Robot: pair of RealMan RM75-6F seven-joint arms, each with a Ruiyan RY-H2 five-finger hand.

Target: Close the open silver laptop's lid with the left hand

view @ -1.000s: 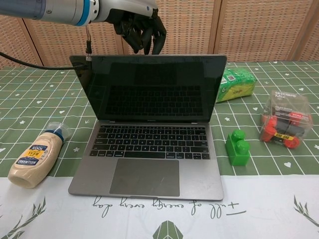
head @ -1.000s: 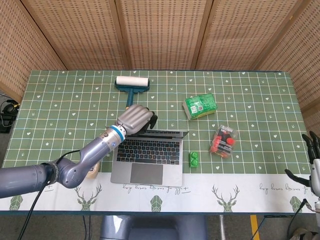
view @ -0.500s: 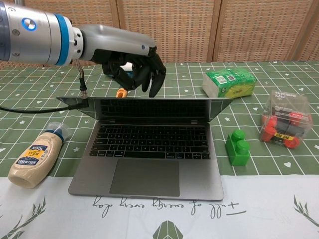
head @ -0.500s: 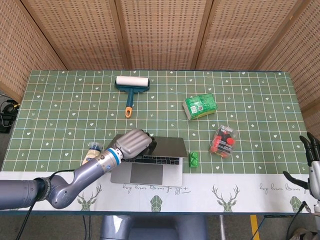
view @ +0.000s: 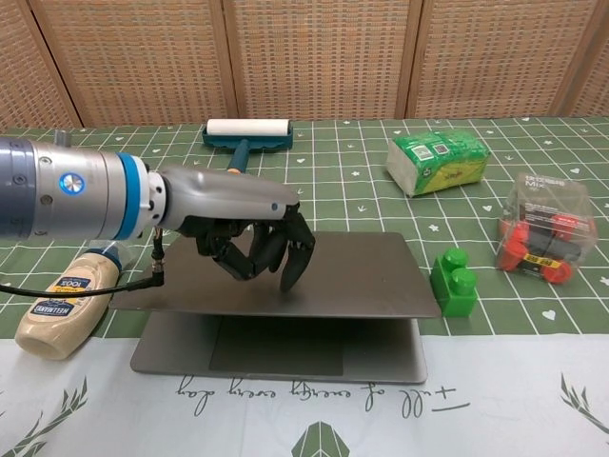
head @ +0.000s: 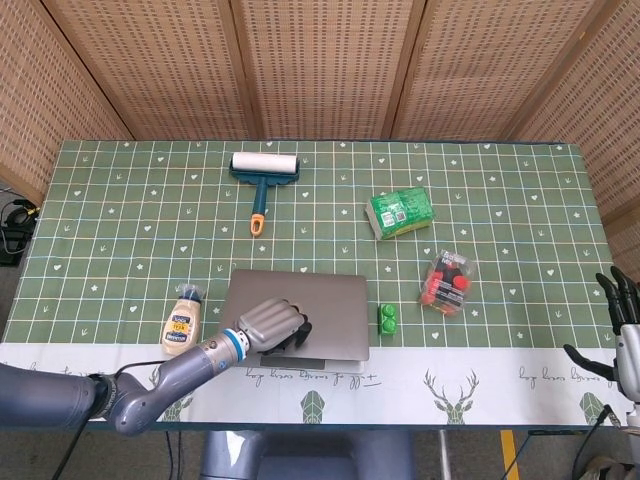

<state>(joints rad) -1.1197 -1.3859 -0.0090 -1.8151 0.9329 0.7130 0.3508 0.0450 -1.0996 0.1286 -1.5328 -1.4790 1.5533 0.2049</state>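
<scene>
The silver laptop (head: 305,305) (view: 357,276) lies near the table's front edge with its lid almost down; a thin gap to the base still shows at the front in the chest view. My left hand (head: 274,325) (view: 252,243) presses on the lid's top near its front left, fingers curled downward with the tips on the lid, holding nothing. My right hand (head: 622,335) hangs off the table's right edge in the head view, fingers spread and empty.
A mayonnaise bottle (head: 181,324) (view: 65,300) lies left of the laptop. A green block (head: 387,319) (view: 453,281) stands at its right side, a clear box of red items (head: 446,283) (view: 544,231) further right. A green packet (head: 401,211) and lint roller (head: 262,170) lie behind.
My left hand has pushed the lid from upright down to nearly flat, moving toward the table's front edge with it. The right hand has barely moved.
</scene>
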